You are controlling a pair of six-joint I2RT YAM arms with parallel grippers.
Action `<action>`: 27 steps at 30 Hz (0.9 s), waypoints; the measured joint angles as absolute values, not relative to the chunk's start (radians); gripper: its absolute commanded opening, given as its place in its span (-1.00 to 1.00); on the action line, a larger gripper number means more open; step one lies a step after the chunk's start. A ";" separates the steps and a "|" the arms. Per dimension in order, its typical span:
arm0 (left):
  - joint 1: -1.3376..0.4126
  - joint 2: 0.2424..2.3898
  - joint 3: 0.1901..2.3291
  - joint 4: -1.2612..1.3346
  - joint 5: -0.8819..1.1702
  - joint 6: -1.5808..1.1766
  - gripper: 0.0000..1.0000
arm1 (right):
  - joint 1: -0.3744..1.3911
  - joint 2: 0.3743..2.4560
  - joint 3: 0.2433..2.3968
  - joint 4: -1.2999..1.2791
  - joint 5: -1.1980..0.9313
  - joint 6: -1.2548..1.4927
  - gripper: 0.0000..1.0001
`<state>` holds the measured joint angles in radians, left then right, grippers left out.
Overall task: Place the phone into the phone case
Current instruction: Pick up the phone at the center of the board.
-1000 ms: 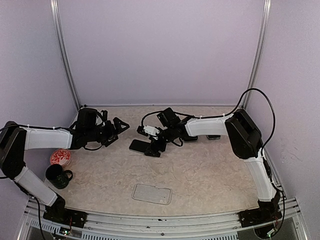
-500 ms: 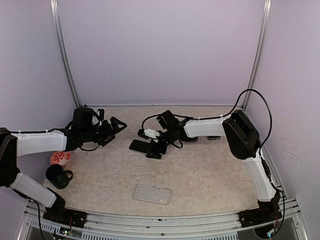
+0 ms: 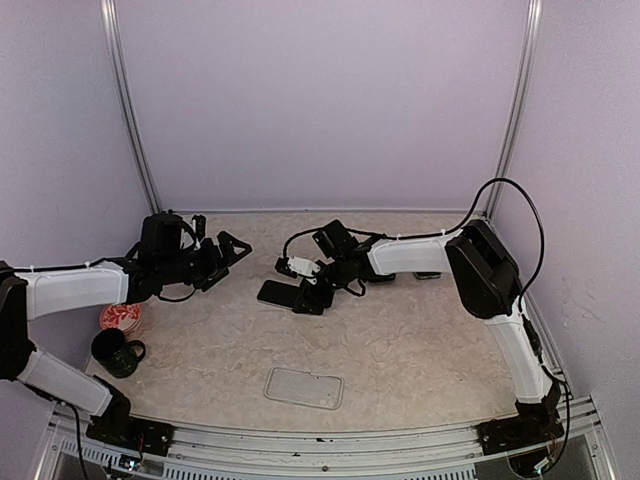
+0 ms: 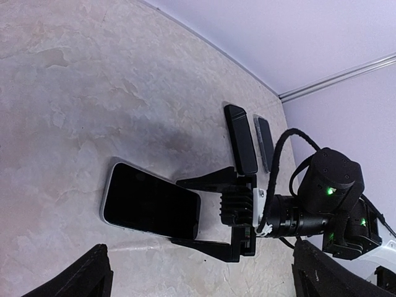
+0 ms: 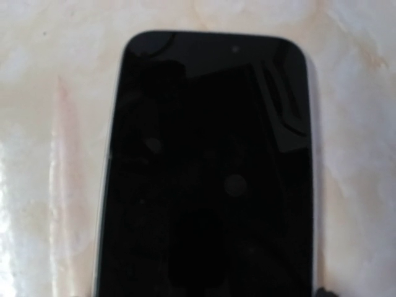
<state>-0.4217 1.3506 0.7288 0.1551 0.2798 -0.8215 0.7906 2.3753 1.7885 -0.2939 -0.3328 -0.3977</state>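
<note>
Right gripper [image 4: 179, 213] lies low over the marbled table [image 3: 420, 350] at the centre of the overhead view. Its jaws are spread around one short end of the phone [image 4: 148, 204], one finger along each long side, apparently pinching the phone across its width. Left gripper [image 3: 222, 238], left of centre, gapes wide and holds nothing, seemingly out of the way. Clear phone case [image 3: 304, 387] lies flat at lower centre, well apart from the phone, likely where the phone must go. The phone lies flat with its screen up: glossy black glass, rounded corners, a thin pale rim and faint reflections.
</note>
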 measured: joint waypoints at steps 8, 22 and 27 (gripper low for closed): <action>-0.422 1.347 0.698 0.152 0.280 -0.818 0.98 | 0.791 2.375 1.789 -0.294 -0.341 -0.403 -0.06; -0.415 1.387 0.652 0.195 0.295 -0.807 0.98 | 0.791 2.303 1.678 -0.253 -0.348 -0.393 -0.19; -0.408 1.427 0.639 0.225 0.318 -0.806 0.98 | 0.791 2.275 1.650 -0.229 -0.348 -0.386 -0.20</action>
<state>-0.4076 1.4265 0.6388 0.2249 0.3176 -0.8059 0.7906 2.2749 1.6501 -0.2287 -0.3485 -0.3862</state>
